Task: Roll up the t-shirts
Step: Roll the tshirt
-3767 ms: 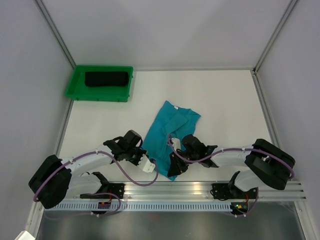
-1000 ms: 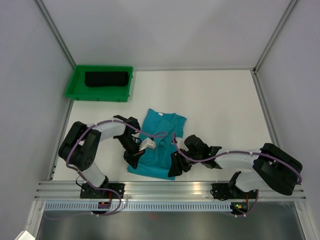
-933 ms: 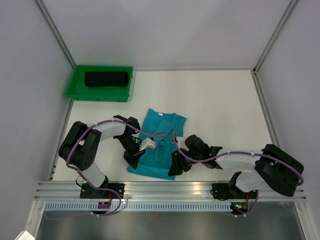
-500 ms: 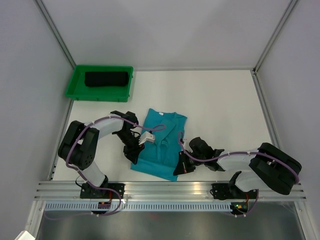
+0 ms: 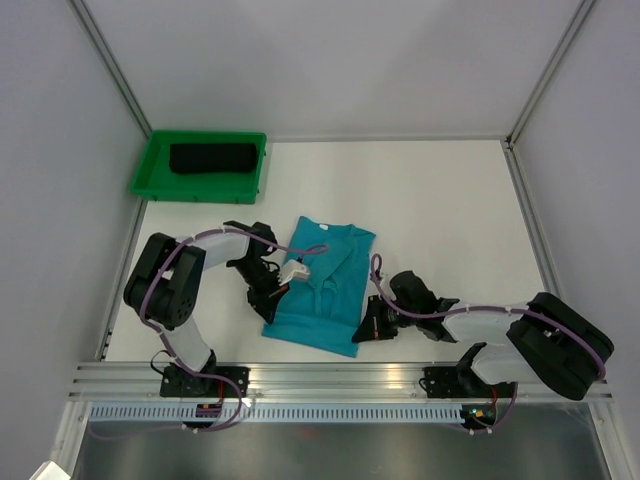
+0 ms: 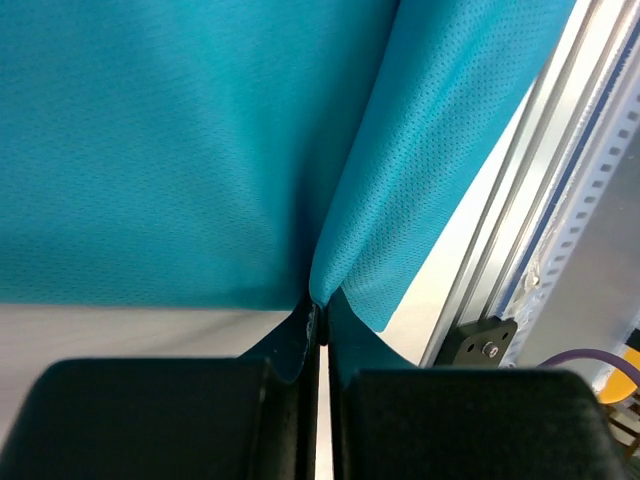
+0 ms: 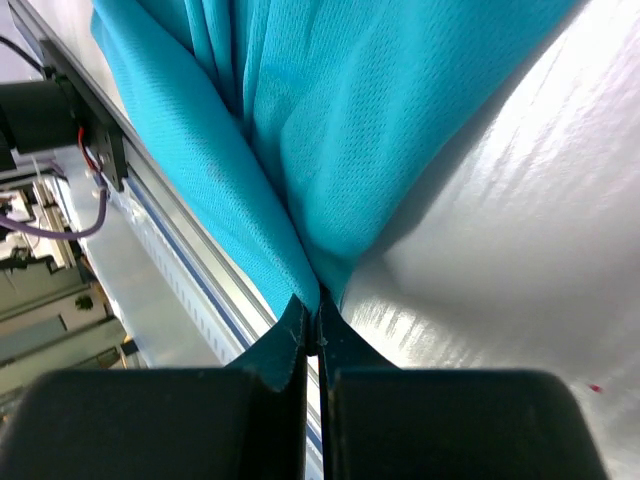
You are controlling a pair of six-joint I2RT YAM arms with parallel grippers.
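White table carries a green tray holding a rolled black t-shirt.

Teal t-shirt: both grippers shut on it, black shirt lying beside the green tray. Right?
No: the top view shows the black shirt inside the green tray, not beside it. Left gripper and right gripper are indeed shut on the teal t-shirt, as the wrist views show.

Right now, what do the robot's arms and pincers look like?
The left arm and right arm match: smooth white tubes joined by chunky, rounded black joints. A thin purple cable loops along each one. The left pincer and right pincer each have two flat black fingers that taper toward the tips. I can't see any writing on them.
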